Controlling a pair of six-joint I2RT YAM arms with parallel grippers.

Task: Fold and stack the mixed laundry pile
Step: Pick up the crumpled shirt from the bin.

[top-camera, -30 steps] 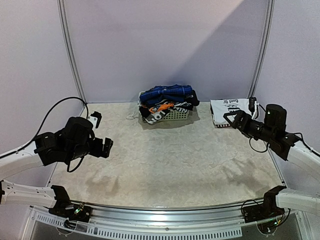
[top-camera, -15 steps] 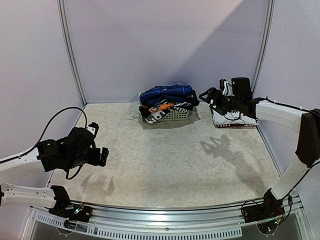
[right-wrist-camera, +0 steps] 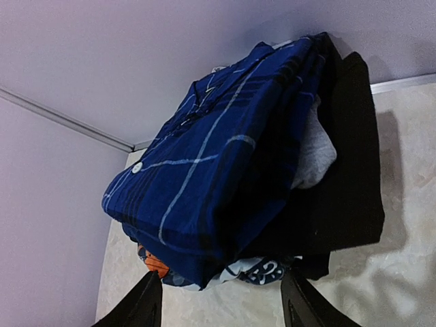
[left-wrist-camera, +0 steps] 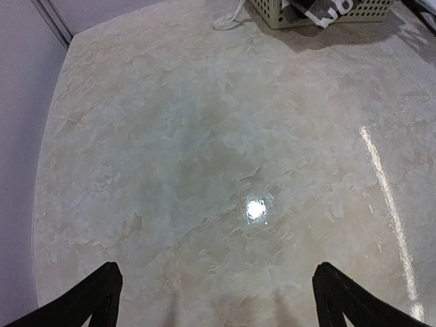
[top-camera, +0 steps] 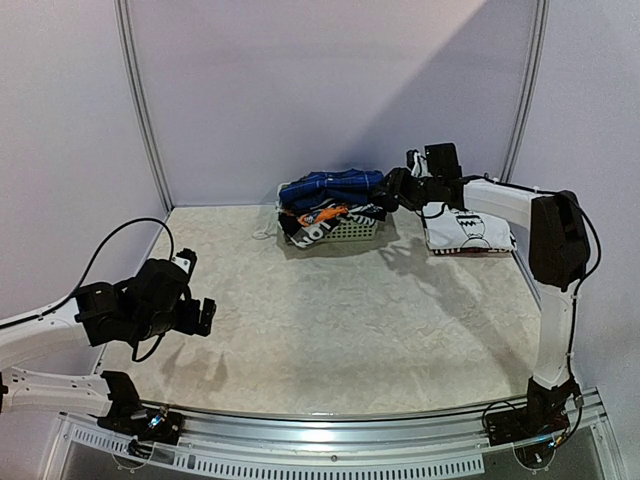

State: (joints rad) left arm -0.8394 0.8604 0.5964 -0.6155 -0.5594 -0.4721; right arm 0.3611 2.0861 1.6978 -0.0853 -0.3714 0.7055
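The mixed laundry pile (top-camera: pixel 333 198) is heaped in a small white slatted basket (top-camera: pixel 352 231) at the back of the table. A blue plaid shirt (top-camera: pixel 330 184) lies on top. My right gripper (top-camera: pixel 393 190) hovers at the pile's right end, open, with nothing between its fingers. In the right wrist view the plaid shirt (right-wrist-camera: pixel 204 170) fills the middle, with grey (right-wrist-camera: pixel 315 153), black (right-wrist-camera: pixel 347 197), navy printed (right-wrist-camera: pixel 266 269) and orange (right-wrist-camera: pixel 155 262) pieces beside and under it, just ahead of the right gripper (right-wrist-camera: pixel 221 306). My left gripper (top-camera: pixel 206 316) hangs open over bare table at the near left.
A folded white garment with dark print (top-camera: pixel 466 228) lies at the back right, under the right arm. A white cord (left-wrist-camera: pixel 228 19) trails from the basket's left side. Purple walls close in the back and both sides.
My right arm has swung from the right side to the back and reached left to the laundry pile, its jaws narrowing. My left arm has sunk lower and drawn back a little.
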